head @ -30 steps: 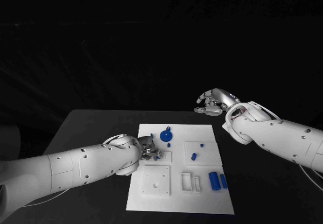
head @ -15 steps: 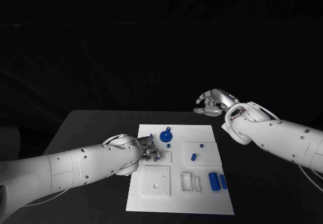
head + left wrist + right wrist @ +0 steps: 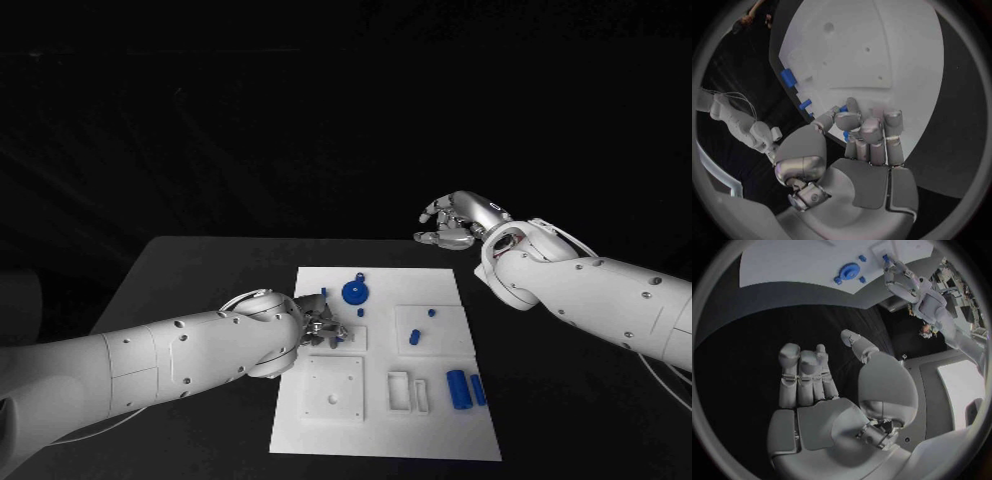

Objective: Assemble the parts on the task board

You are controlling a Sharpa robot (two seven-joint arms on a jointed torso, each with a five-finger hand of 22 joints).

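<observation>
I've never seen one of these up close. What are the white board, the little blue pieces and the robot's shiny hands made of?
Going by looks alone:
Task board: probably matte white plastic, flat and even, with no glare.
Blue parts, such as the round disc and the cylinder: likely moulded or printed plastic, of uniform colour.
Left hand and right hand: silvery satin shells with soft highlights, either metal or metallic-coated plastic; I cannot tell which.

Your left arm reaches in from the lower left of the head view, its left hand (image 3: 323,326) sitting just left of centre with fingers (image 3: 871,131) curled in tight around a small blue part (image 3: 845,135). Your right arm enters from the right edge; its right hand (image 3: 456,222) hangs upper right of centre, fingers (image 3: 799,371) loosely bent, holding nothing.
</observation>
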